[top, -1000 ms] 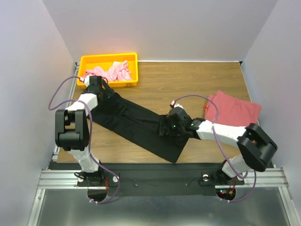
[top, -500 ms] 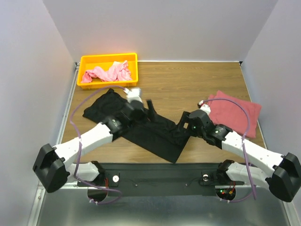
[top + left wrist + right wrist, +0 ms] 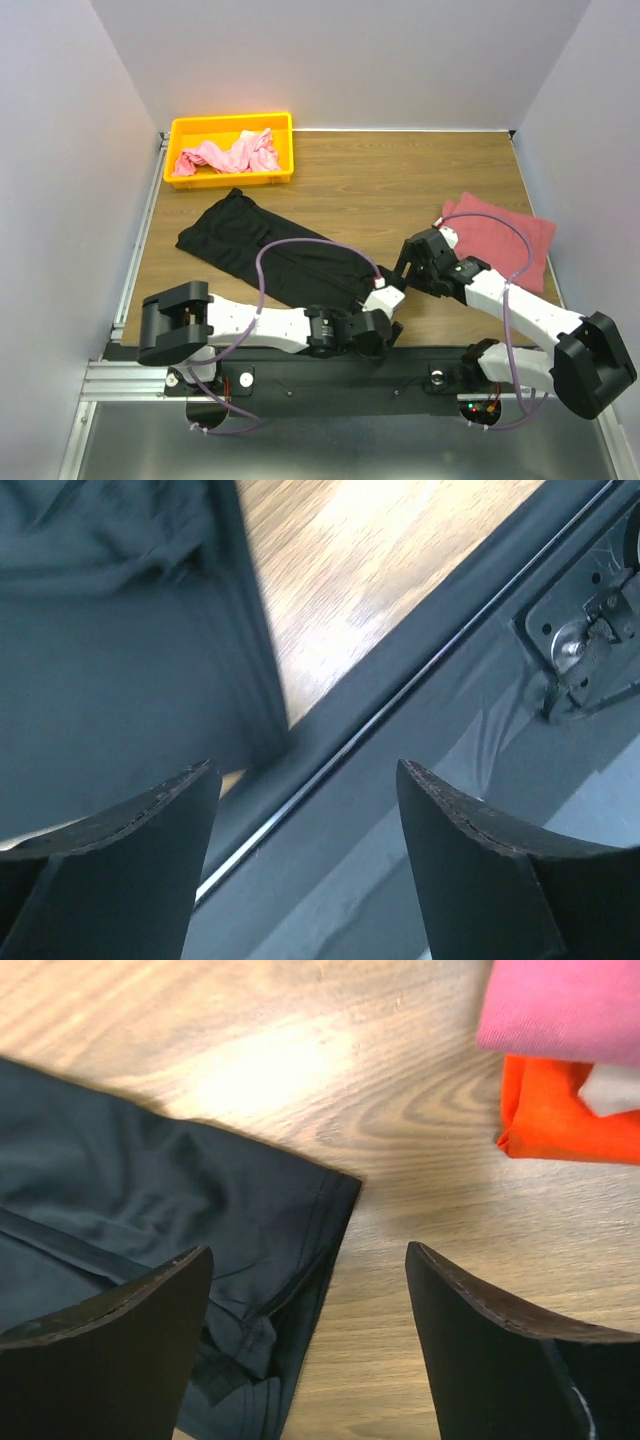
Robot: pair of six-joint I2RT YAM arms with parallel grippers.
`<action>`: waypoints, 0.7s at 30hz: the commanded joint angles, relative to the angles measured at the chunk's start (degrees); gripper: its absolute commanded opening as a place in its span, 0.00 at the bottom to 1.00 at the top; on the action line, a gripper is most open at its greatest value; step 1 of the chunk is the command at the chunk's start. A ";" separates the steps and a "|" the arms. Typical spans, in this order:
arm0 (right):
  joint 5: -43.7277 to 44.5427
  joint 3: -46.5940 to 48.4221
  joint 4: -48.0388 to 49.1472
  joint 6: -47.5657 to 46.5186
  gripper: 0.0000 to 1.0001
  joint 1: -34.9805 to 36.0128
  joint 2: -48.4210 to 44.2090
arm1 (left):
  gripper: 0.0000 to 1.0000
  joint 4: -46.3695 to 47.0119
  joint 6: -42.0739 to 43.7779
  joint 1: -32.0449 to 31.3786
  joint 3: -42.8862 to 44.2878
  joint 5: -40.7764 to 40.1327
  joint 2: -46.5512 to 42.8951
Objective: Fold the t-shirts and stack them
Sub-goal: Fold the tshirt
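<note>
black tee [image 3: 262,252] unmoved, left claw [image 3: 305,770] now over its near corner

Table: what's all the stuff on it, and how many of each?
black tee: 1, black, spread flat, centre-left
rose tee: 1, rose-red, folded, right side
orange tee: 1, orange, under rose tee
bin: 1, yellow, far left corner
pink tee: 1, light pink, bunched in bin
table: 1, brown wood
left tool: 1, black, open, over black tee's near corner
right tool: 1, black, open, over black tee's right edge
</note>
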 commanded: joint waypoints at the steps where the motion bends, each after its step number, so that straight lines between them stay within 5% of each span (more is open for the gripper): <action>1: -2.03 0.64 2.35 -0.06 0.81 -0.54 1.34 | 0.80 2.79 4.26 -0.10 4.69 -0.31 3.66; 17: -6.43 -2.88 8.32 -0.15 0.59 -0.63 9.86 | 0.54 -2.76 6.64 0.69 9.88 -4.97 16.04; 19: -6.88 -2.79 8.68 -0.59 0.52 -0.54 10.57 | 0.42 -3.28 6.90 1.12 10.58 -4.71 17.46; 21: -6.79 -2.61 9.03 -0.76 0.45 -0.63 11.27 | 0.17 -3.98 6.81 1.65 10.76 -4.70 18.95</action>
